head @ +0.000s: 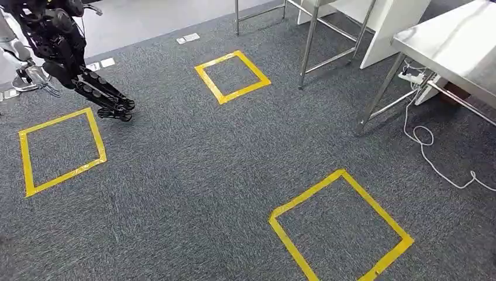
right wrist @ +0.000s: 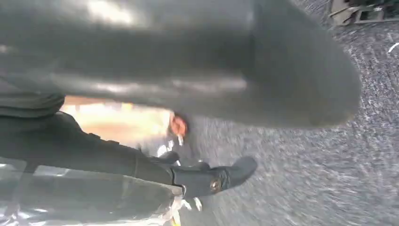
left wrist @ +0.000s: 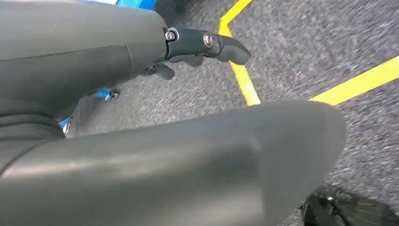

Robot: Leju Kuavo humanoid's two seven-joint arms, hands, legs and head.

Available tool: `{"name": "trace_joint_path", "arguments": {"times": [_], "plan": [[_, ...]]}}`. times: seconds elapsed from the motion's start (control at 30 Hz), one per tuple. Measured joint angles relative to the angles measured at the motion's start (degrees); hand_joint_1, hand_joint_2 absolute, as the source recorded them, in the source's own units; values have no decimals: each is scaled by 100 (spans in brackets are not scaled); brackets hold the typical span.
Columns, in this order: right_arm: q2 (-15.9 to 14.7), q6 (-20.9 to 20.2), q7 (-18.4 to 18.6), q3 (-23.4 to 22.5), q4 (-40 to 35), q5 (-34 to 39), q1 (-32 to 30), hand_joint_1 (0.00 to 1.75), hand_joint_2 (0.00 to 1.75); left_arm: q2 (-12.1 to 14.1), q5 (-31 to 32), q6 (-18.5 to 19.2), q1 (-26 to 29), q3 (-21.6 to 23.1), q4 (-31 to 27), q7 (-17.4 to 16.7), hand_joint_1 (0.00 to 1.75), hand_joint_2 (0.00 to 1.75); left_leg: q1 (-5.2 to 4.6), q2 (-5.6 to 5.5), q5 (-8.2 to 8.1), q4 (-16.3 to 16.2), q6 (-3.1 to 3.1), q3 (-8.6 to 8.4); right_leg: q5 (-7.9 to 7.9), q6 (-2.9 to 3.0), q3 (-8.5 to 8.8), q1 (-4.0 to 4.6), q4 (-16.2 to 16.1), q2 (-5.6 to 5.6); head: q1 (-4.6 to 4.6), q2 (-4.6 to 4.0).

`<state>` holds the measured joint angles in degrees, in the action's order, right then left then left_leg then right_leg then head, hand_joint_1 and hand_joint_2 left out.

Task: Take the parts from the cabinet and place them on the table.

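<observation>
In the left wrist view my left hand [left wrist: 179,155] hangs over grey carpet, its thick thumb across the picture and a dark finger [left wrist: 211,43] curled above. Something blue peeks out between them, standing on the floor. The blurred right wrist view has my right hand [right wrist: 197,66] with dark fingers [right wrist: 211,181] closed around a shiny clear-wrapped part [right wrist: 75,202]; something tan and orange [right wrist: 117,120] shows behind it. A steel table [head: 462,41] stands at the far right in the head view.
Grey carpet carries three yellow tape squares [head: 205,79] [head: 26,158] [head: 310,196]. Another robot's dark legs [head: 99,93] stand at the far left. A second steel frame [head: 309,44] rises at the back. A white cable [head: 427,152] trails from a power strip [head: 412,75] under the table.
</observation>
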<state>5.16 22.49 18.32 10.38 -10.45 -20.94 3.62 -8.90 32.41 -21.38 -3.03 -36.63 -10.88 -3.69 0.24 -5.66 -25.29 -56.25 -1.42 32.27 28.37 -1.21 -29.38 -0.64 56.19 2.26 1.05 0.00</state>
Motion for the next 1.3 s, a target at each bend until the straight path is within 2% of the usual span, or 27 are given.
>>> {"name": "trace_joint_path", "arguments": {"times": [0.03, 0.07, 0.1, 0.13, 0.2, 0.23, 0.27, 0.3, 0.37, 0.4, 0.43, 0.57, 0.6, 0.67, 0.73, 0.77, 0.8, 0.87, 0.9, 0.93, 0.97, 1.07, 1.1, 1.13, 1.17, 1.23, 1.3], "plan": [[9, 0, 2, 11, 0, -4, 14, 0, 0, 0, 0, -7, 9, 0, 0, -15, 0, 0, 13, -37, 15, 10, 34, 10, -8, 34, 54, 15, 3, -38, 0, 0], [18, 0, 6, 22, 0, -4, 16, 0, 0, 4, 0, -13, 12, 0, 0, -24, 0, 0, 22, -48, 9, -19, 63, 31, -45, 87, 63, -57, -31, -94, -2, 0], [15, -2, 9, 42, 0, -9, 13, 0, 0, 4, 0, -20, 12, 0, 0, -26, 0, 0, 17, 215, -98, -148, 84, 80, -59, 111, 66, -63, -40, -148, -4, 0], [15, -7, 17, 52, 0, -20, 10, 0, 0, 4, 0, -26, 5, 0, 0, -42, 0, 0, 16, 391, -297, -420, 107, 200, -55, 161, 64, -56, -39, -193, -42, 0], [15, -72, 112, 74, 7, -53, 1, 0, 0, 7, 2, -39, -10, 0, 0, -101, 0, 0, 42, 494, -812, -1439, 157, 688, -32, 196, 60, -20, -38, -337, -46, 0], [13, -103, 157, 83, 11, -52, 0, 0, 0, 4, 9, -39, -9, 2, 0, -125, 0, 0, 50, 506, -932, -1833, 173, 887, -25, 204, 58, -8, -36, -407, -48, 0], [13, -107, 177, 85, 13, -57, -2, 0, 0, 7, 20, -37, -8, 4, 0, -133, 0, 0, 56, 522, -906, -1938, 179, 942, -18, 211, 59, -6, -36, -469, -44, 0], [13, -107, 192, 87, 13, -63, 0, 0, 0, 7, 33, -31, 3, 7, 0, -133, 0, 0, 62, 542, -738, -1744, 176, 850, -9, 220, 59, -4, -36, -531, -46, 0], [15, -107, 181, 92, 13, -66, 17, 0, 0, 9, 87, -24, 4, 17, 0, -125, 0, 0, 61, 645, -269, -775, 148, 331, 15, 206, 78, -4, -37, -629, -48, 0], [18, -109, 148, 92, 13, -66, 24, 0, 0, 11, 118, -22, -8, 24, 0, -114, 0, 0, 50, 865, -110, -257, 110, 29, 30, 190, 130, 4, -38, -673, -50, 0], [17, -107, 122, 92, 13, -68, 22, 0, 0, 15, 129, -13, -30, 35, -4, -96, 0, 0, 5, 1015, -144, -100, 87, -50, 61, 146, 134, 76, -22, -711, -52, 0], [48, -107, 46, 105, 11, -85, 80, 0, 0, 33, 179, 26, -37, 98, -4, -61, 0, 0, -35, 729, -94, -39, -51, -19, 84, 24, 207, 94, -65, -923, -26, 0], [48, -107, 35, 109, 11, -90, 88, 0, 0, 35, 190, 28, -32, 114, -4, -39, 0, 0, 28, 693, -44, 19, -94, -75, 156, -2, 141, 80, 36, -739, -11, 0], [52, -103, 11, 118, 11, -92, 87, 0, 0, 44, 197, 26, -46, 125, -7, -24, 0, 0, 26, 591, -23, 20, -149, -46, 524, 79, -156, 43, 716, -350, 18, 0], [57, -88, 13, 131, 13, -94, 68, 0, 0, 44, 197, 9, -56, 125, -7, -26, 0, 0, 18, 433, -15, 15, -161, -16, 878, 95, -661, 21, 1690, -263, 30, 0], [61, -85, 35, 133, 13, -94, 61, 0, 0, 44, 197, -9, -48, 125, -4, -37, 0, 0, 18, 359, -14, 15, -160, -17, 876, 55, -770, 10, 1871, -257, 31, 0], [66, -85, 61, 135, 13, -92, 58, 0, 0, 44, 195, -24, -41, 125, -4, -48, 0, 0, 18, 289, -14, 13, -158, -22, 781, -5, -731, 4, 1755, -252, 26, 0], [70, -85, 136, 140, 15, -112, 57, 0, 0, 42, 192, -39, -38, 125, -4, -68, 0, 0, 21, 131, -13, 6, -144, -43, 329, -145, -325, -32, 846, -201, 42, 0], [70, -85, 153, 142, 15, -129, 66, 0, 0, 42, 188, -42, -39, 125, -7, -79, 0, 0, 22, 71, -21, -5, -120, -42, 109, -201, -87, -75, 302, -39, 50, 0], [68, -85, 173, 146, 18, -138, 65, 0, 0, 42, 186, -46, -41, 125, -4, -81, 0, 0, -1, 30, -23, -25, -81, -22, 57, -192, -32, -97, 73, 162, 66, 0], [77, -87, 184, 151, 18, -146, 83, 0, 0, 42, 188, -57, -49, 125, -7, -81, 0, 0, -21, -16, -36, -43, -48, -7, 20, -119, -38, -77, 36, 85, 57, 0], [101, -87, 199, 179, 17, -170, 132, 0, 0, 39, 186, -74, -16, 125, -4, -79, 0, 0, 20, -129, -10, -36, 41, 32, 2, -6, 17, -47, 52, -27, 46, 0], [112, -87, 197, 184, 17, -181, 131, 0, 0, 39, 186, -74, -14, 125, -4, -72, 0, 0, 54, -65, -61, -93, 60, 47, -27, 44, 31, -126, 20, -91, 44, 0], [107, -87, 190, 186, 17, -186, 131, 0, 0, 37, 186, -74, -19, 125, -4, -57, 0, 0, 27, 223, -215, -298, 77, 140, -19, 98, 40, -101, 19, -144, 39, 0], [109, -87, 177, 188, 17, -188, 125, 0, 0, 31, 186, -74, -27, 125, -4, -52, 0, 0, 34, 388, -457, -699, 102, 333, -3, 159, 41, -77, 19, -211, -13, 0], [109, -87, 177, 192, 17, -188, 121, 0, 0, 28, 186, -74, -33, 125, -4, -39, 0, 0, 54, 494, -865, -1640, 143, 810, 16, 186, 39, -35, 20, -367, -9, 0], [103, -94, 173, 192, 17, -190, 122, 0, 0, 17, 186, -74, -19, 125, -4, -37, 0, 0, 75, 527, -839, -1896, 157, 955, 31, 201, 44, -16, 21, -506, -9, 0]]}}
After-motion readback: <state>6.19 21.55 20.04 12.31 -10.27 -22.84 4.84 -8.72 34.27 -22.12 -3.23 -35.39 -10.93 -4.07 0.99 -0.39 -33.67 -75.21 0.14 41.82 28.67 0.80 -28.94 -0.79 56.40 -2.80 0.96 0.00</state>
